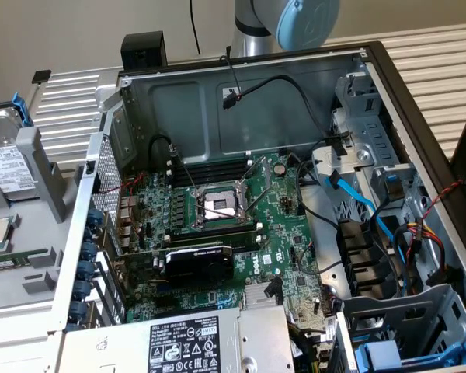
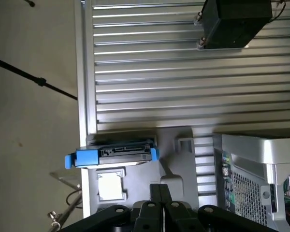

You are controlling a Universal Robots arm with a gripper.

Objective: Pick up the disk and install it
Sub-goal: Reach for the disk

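Ribbed metal tabletop point(image 2: 183, 72) carries an open computer case point(image 1: 179, 109) and a grey fixture point(image 2: 176, 145); the disk point(image 2: 121, 153) rests in that fixture, off the case's side at the exterior view's left; the gripper point(image 2: 159, 188) hangs near it, fingers pressed together, gripping nothing.

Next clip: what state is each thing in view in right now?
computer case: open, side panel off.
disk: resting in the grey holder, outside the computer case, not gripped.
gripper: shut, holding nothing, above the grey holder.
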